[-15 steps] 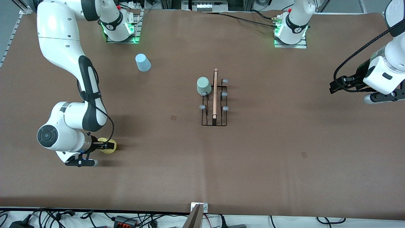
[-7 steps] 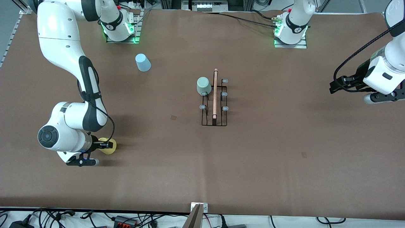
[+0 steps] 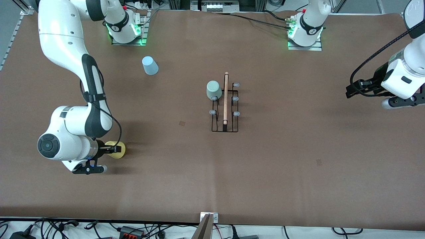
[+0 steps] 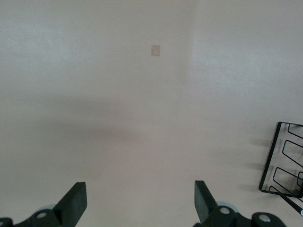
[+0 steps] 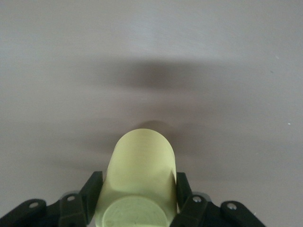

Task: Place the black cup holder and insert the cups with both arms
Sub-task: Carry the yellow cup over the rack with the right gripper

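Observation:
The black cup holder [image 3: 225, 123] stands mid-table, its wooden rod handle [image 3: 226, 98] on top; one corner of the black cup holder [image 4: 283, 161] shows in the left wrist view. A pale green cup [image 3: 213, 89] sits upside down on one of its prongs. A light blue cup [image 3: 150, 65] stands upside down near the right arm's base. My right gripper [image 3: 113, 149] is shut on the yellow cup [image 3: 119, 150], holding it upside down at the right arm's end of the table; in the right wrist view its fingers [image 5: 92, 189] press both sides of the yellow cup [image 5: 140, 165]. My left gripper [image 3: 349, 90] waits open with nothing in it, at the left arm's end.
Two small darker patches [image 3: 182, 123] [image 3: 319, 162] mark the brown table cover. The arm bases [image 3: 126, 33] [image 3: 304, 35] stand along the table edge farthest from the front camera. A metal clamp [image 3: 208, 222] and cables lie at the edge nearest it.
My right gripper has closed on the yellow cup and carried it a little toward the table's middle. The left arm has not moved.

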`<move>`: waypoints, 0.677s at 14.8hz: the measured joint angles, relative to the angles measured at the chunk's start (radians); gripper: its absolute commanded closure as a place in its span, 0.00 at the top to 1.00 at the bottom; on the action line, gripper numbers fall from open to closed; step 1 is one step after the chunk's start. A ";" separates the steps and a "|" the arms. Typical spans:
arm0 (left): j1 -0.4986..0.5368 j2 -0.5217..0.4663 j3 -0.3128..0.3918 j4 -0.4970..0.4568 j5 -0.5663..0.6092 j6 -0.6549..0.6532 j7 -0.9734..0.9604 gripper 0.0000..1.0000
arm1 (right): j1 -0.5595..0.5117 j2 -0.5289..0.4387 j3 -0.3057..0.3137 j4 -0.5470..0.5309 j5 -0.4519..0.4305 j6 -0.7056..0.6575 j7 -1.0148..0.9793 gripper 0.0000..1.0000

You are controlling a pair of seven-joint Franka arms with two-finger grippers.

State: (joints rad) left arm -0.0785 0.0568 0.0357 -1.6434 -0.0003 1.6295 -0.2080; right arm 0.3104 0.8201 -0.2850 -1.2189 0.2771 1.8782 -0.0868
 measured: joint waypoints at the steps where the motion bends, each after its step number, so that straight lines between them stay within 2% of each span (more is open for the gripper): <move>1: 0.000 0.000 0.000 0.000 0.000 0.000 0.000 1.00 | 0.017 -0.007 0.001 0.041 0.001 -0.048 0.000 0.34; 4: 0.000 0.000 0.000 0.000 0.000 0.000 0.000 1.00 | 0.071 -0.021 0.002 0.125 0.034 -0.155 0.002 0.34; 7: 0.000 0.000 0.000 0.000 0.000 0.000 0.000 1.00 | 0.114 -0.020 0.002 0.133 0.078 -0.168 0.009 0.34; 10: 0.000 0.000 0.000 0.000 0.000 0.000 0.000 1.00 | 0.184 -0.023 0.002 0.142 0.085 -0.168 0.083 0.34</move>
State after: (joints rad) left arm -0.0784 0.0568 0.0357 -1.6434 -0.0003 1.6295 -0.2080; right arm 0.4940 0.7967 -0.2826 -1.0771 0.3625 1.7100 -0.0035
